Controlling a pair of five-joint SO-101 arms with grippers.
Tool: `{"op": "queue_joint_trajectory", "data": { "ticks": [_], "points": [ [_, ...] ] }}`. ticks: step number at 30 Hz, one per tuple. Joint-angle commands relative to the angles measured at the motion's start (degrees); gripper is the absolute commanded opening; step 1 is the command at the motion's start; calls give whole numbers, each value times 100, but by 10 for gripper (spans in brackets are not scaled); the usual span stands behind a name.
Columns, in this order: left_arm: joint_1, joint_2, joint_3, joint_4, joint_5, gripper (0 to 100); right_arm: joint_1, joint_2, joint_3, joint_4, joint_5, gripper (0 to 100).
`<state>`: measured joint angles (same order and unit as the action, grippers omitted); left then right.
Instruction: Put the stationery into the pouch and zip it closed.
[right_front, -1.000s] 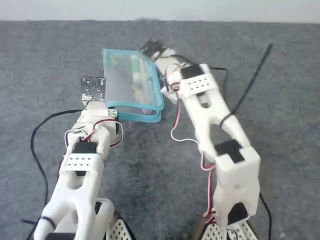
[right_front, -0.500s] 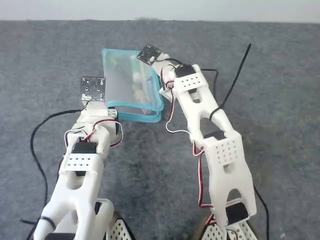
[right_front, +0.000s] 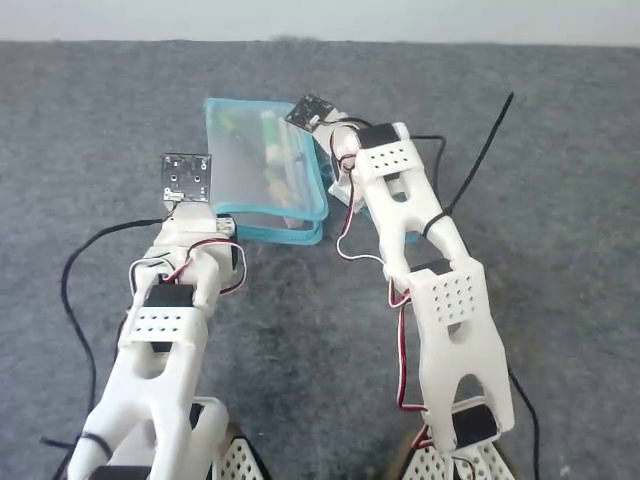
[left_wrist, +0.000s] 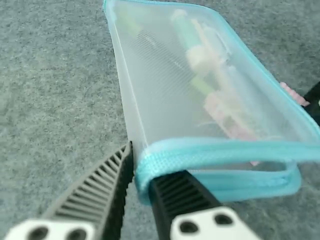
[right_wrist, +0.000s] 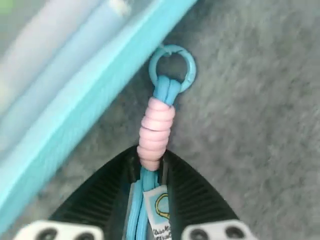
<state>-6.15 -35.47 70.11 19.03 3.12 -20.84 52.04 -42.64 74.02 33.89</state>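
A translucent pouch (right_front: 262, 165) with a teal zipper edge lies on the grey carpet; green and pink stationery (left_wrist: 200, 65) shows through its mesh side. My left gripper (left_wrist: 142, 185) is shut on the pouch's near corner, which in the high view sits at the pouch's front left (right_front: 228, 226). My right gripper (right_wrist: 150, 167) is shut on the pink zipper pull (right_wrist: 156, 130), whose teal ring (right_wrist: 172, 67) lies beside the pouch's teal edge (right_wrist: 75, 105). In the high view the right wrist (right_front: 345, 150) stands at the pouch's right side.
Grey carpet (right_front: 520, 200) surrounds the pouch on all sides. Black cables trail to the left (right_front: 75, 270) and to the right (right_front: 490, 150) of the arms. Both arm bases (right_front: 220, 460) stand at the near edge.
The right arm has changed pose, its upper links swinging left and its wrist shifting a little along the pouch's right edge. The left arm and the pouch have stayed put.
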Motion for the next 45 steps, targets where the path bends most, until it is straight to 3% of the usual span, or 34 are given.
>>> {"op": "queue_joint_trajectory", "data": {
  "ticks": [1,17,28,34,42,45],
  "points": [
    [70,-35,-119,-149,35,12,101,-321,-475,593,-9,8],
    [18,-35,-180,-149,352,10,-40,-1560,-607,2185,-360,8],
    [35,176,-295,-132,352,10,-646,-2009,-299,2800,-369,8],
    [18,1222,-927,-141,334,9,-857,-3169,1336,2308,-343,9],
    [70,1389,-1121,-123,325,9,-1288,-6369,5820,145,-290,7],
    [70,1389,-1121,-123,325,9,-1464,-7389,6787,-4,-281,7]
  ]
}}
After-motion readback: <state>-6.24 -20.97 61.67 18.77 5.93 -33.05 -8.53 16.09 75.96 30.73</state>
